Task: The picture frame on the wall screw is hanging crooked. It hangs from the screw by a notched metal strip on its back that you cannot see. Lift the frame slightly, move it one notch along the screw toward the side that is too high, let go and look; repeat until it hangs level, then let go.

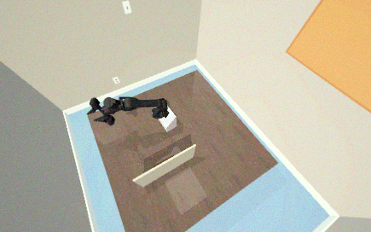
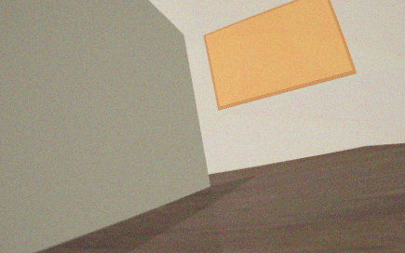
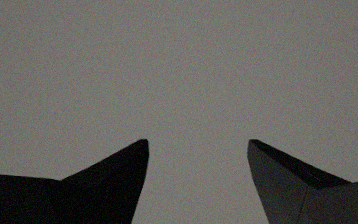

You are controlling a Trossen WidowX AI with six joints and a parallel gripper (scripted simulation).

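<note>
The picture frame and the wall screw cannot be made out in any view. An upright pale panel (image 1: 167, 165) stands on the brown surface in the top view, seen mostly from above, and its side toward the arm is largely hidden. My gripper (image 1: 92, 116) (image 3: 198, 147) is open, well away from the panel at the far left end of the arm. In the wrist view the two dark fingertips stand apart with nothing between them, only a plain grey background behind.
The arm's white base block (image 1: 168, 121) is on the brown surface (image 1: 231, 149). A large orange rectangle (image 1: 350, 55) (image 2: 280, 56) is on a room wall. A large grey-green upright face (image 2: 89, 116) fills the left of the exterior view. Small white plates (image 1: 126, 7) are on another wall.
</note>
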